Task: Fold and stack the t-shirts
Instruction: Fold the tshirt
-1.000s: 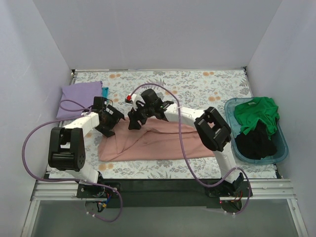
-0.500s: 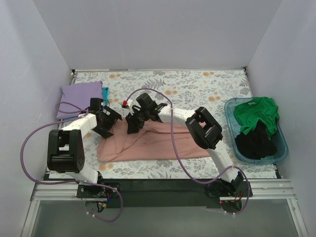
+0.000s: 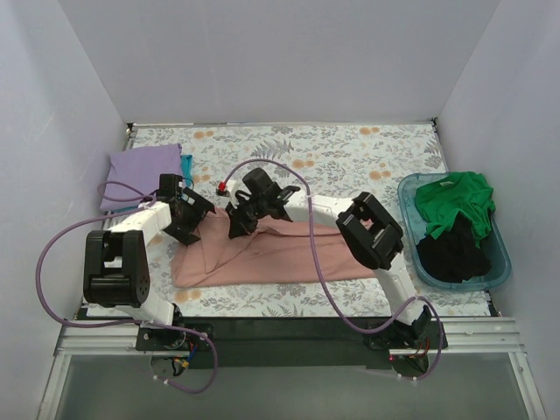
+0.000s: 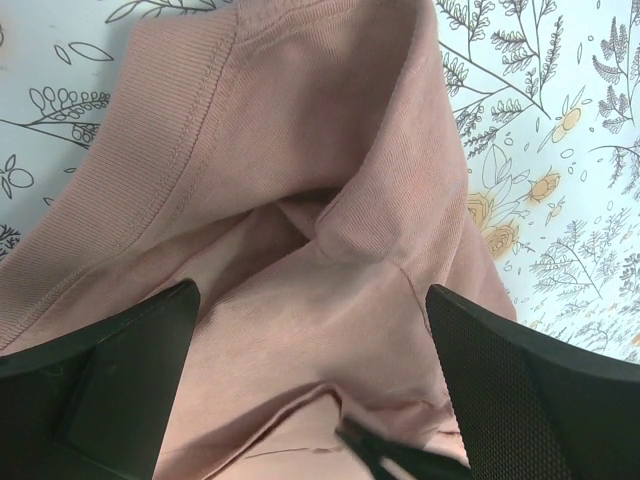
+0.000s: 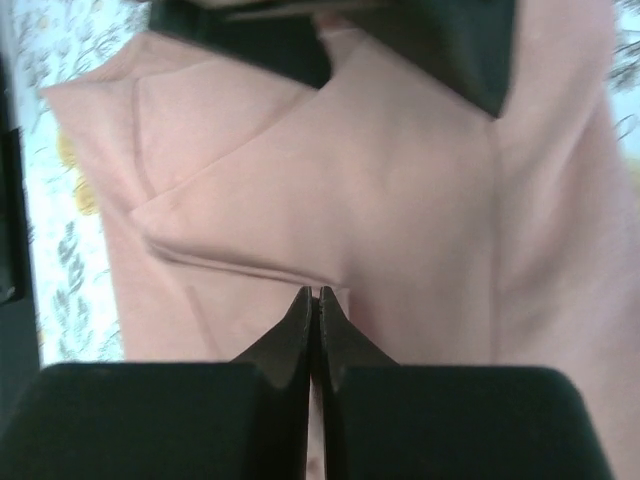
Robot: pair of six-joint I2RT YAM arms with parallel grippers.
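Left gripper (image 4: 310, 350) has edged left, jaws spread over the pink t-shirt (image 3: 289, 254); right gripper (image 5: 315, 295) has moved lower, jaws pinching its cloth. This fold's only beginning, I'd say.

**Matt knit, glossy plastic**

The pink t-shirt (image 4: 300, 180) is matt knit cloth, its hem ribbed and stitched. The left gripper (image 4: 310, 300) is matt black, inner faces finely dimpled. The tub (image 3: 464, 283) is glossy translucent plastic; the bench (image 3: 350, 144) cover looks smooth.
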